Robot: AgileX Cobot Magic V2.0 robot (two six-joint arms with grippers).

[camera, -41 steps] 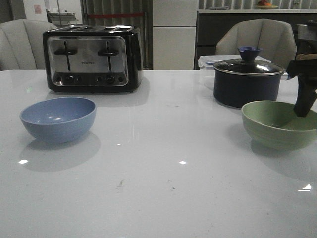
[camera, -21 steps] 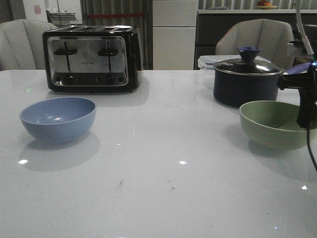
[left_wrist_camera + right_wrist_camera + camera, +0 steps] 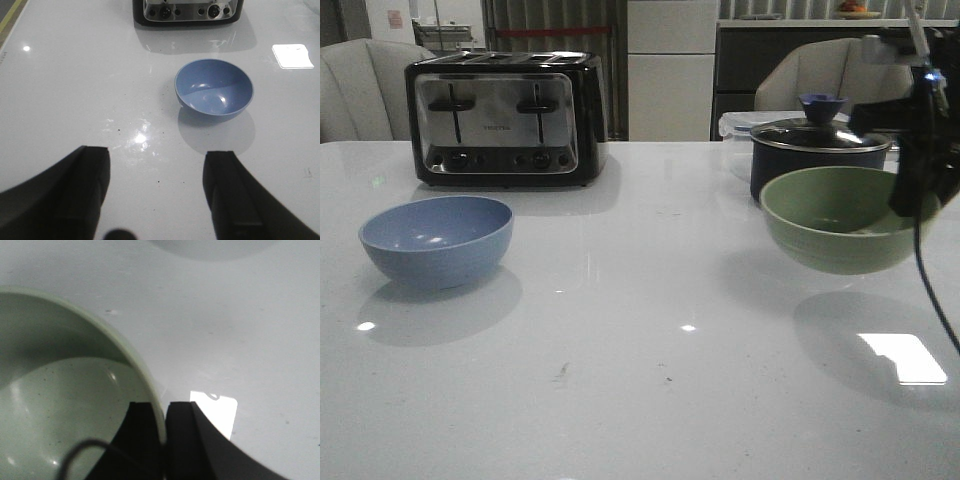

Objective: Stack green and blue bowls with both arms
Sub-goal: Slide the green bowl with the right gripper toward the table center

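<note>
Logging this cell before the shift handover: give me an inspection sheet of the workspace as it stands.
Surface: glossy white table, small dark specks.
Job's things: pale green round bowl lifted off the table; dusty blue round bowl resting upright, empty.
Clutter: black and chrome toaster; dark lidded saucepan; clear plastic container behind it.
Hands: right hand shut on the green bowl's rim; left hand open, apart from the blue bowl.
Cables: black cable hanging from the right arm.
Surroundings: grey chairs, cabinets.
</note>
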